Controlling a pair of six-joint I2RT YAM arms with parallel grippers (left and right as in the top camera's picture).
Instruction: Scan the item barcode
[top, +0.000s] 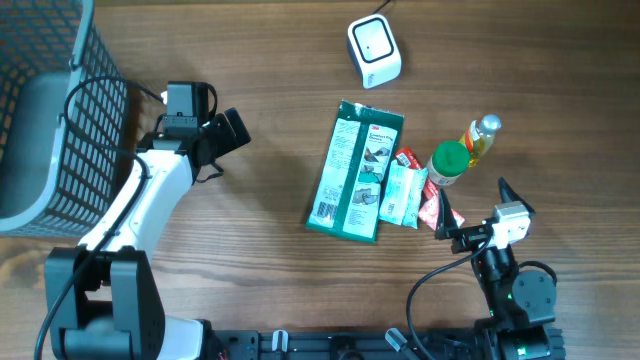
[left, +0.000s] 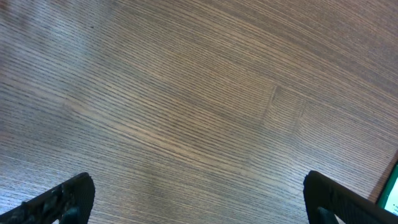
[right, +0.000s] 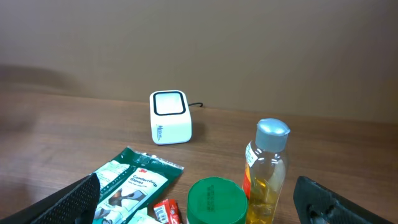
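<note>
Lying flat mid-worktop, green packet (top: 355, 172) sits near scanner (top: 374, 50), apart from it; left hand (top: 228, 125) spread over bare wood, right hand (top: 473, 203) spread beside bottle (top: 480, 138), both empty.

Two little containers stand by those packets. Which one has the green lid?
The short, squat jar right beside the packets. The other, a taller clear bottle, holds yellow liquid and has a silver cap.
</note>
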